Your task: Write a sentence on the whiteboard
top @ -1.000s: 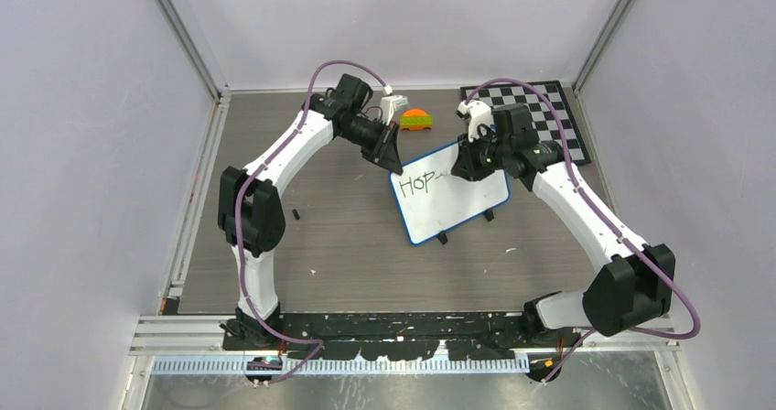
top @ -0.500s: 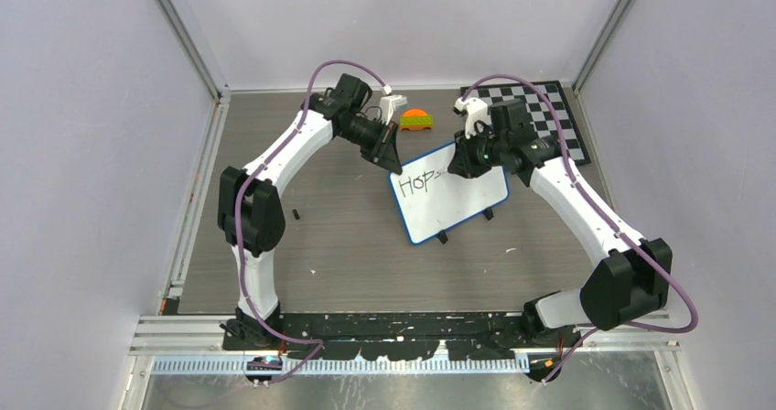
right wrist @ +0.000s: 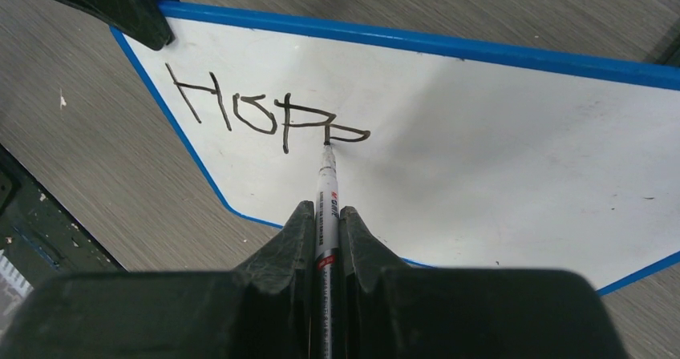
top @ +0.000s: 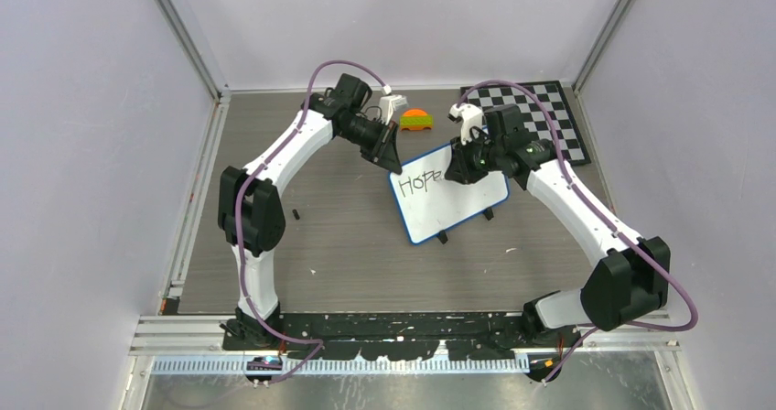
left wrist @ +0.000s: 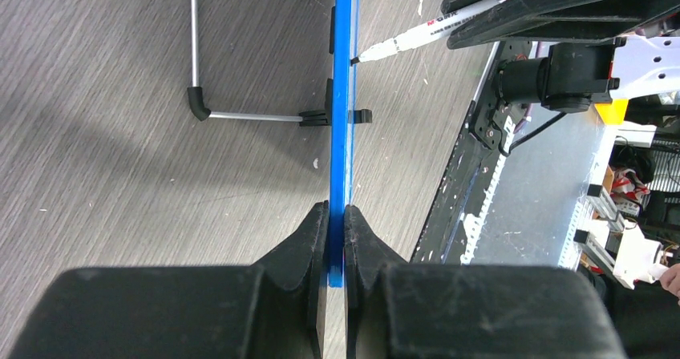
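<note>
both grippers clamped: left gripper [left wrist: 337,215] on the whiteboard [top: 458,209] corner, right gripper [right wrist: 323,215] on a marker [right wrist: 327,187] touching it; orange toy [top: 416,119], checkered board [top: 549,108] just beyond.

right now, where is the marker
In the right wrist view the marker is clamped in the right gripper, its tip touching the whiteboard at the end of the written letters.

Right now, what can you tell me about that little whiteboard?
The whiteboard is a small white rectangle with a blue rim, rounded corners and black feet, standing on the grey table. The left hand pinches its rim at one corner. Black letters, roughly HOPP, start near that corner, and the marker in the right hand touches the last one.
</note>
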`<act>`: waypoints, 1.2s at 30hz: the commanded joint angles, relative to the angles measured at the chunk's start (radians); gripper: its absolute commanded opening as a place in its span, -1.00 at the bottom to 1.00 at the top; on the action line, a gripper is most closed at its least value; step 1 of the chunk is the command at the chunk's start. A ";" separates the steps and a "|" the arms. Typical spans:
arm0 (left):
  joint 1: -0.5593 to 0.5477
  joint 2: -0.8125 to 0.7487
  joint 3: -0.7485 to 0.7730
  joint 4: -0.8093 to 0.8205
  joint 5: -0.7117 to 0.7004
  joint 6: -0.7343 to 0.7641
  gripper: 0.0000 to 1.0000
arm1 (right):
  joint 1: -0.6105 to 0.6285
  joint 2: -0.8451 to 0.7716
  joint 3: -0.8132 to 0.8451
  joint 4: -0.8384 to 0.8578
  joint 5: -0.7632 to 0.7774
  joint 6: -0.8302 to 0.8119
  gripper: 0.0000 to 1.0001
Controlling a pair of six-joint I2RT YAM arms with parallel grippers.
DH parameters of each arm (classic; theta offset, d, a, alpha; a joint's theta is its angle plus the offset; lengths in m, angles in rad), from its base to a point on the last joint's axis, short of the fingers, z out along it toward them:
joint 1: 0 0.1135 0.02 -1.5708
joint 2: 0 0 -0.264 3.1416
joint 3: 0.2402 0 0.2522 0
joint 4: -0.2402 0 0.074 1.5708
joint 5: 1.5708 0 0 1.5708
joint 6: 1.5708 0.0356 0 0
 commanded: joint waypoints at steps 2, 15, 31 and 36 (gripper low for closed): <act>0.000 -0.001 0.043 -0.005 0.017 0.001 -1.00 | 0.003 -0.020 -0.020 0.036 0.021 -0.024 -0.99; 0.000 0.001 0.051 -0.016 0.010 0.013 -1.00 | -0.036 -0.012 0.030 -0.004 0.053 -0.061 -0.99; -0.008 0.053 0.219 -0.194 0.053 0.160 -0.23 | -0.036 -0.087 0.095 -0.079 0.077 0.051 -0.99; 0.021 0.015 0.200 -0.158 0.073 0.139 0.48 | -0.037 -0.129 0.084 -0.059 0.189 0.113 -0.99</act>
